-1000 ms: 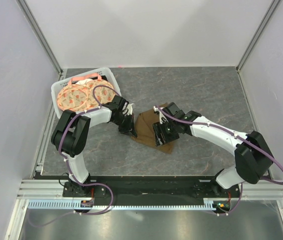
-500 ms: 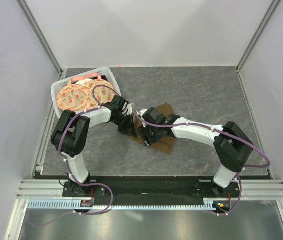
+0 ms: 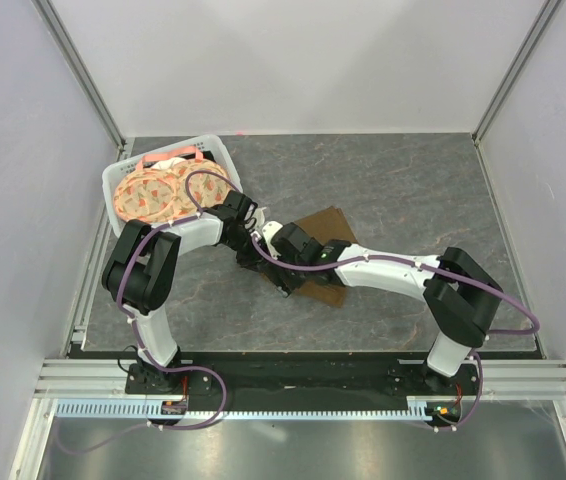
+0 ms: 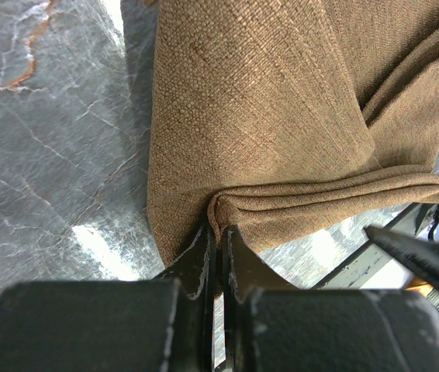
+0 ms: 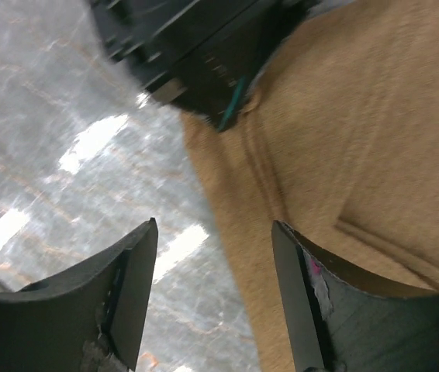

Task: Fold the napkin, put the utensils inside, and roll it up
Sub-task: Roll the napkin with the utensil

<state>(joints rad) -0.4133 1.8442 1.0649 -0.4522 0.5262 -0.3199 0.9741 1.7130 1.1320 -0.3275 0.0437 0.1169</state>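
— Looking down from above, what does the cloth lie on?
— A dark grey, marble-veined desk (image 3: 413, 180), closed in by pale walls (image 3: 293, 60) with metal posts (image 3: 508, 70) in the far corners. The brown napkin (image 3: 325, 224) lies folded near the middle, a little left of centre.
— And the arms?
— The left tool (image 4: 218, 240) is clamped on the napkin's folded edge, its fingers pressed together with the cloth pinched between them. The right tool (image 5: 212, 229) hangs just beside it at the napkin's left edge, fingers apart, one over bare stone and one over cloth, gripping nothing. The right arm stretches low across the napkin.
— What is near the edges?
— A white basket (image 3: 113, 178) holding an orange-patterned bag (image 3: 143, 195) sits in the far left corner, close to the left arm's elbow.
— Room to move?
— Grey stone runs on from the napkin to the far wall and the right wall; the near edge lies closer.
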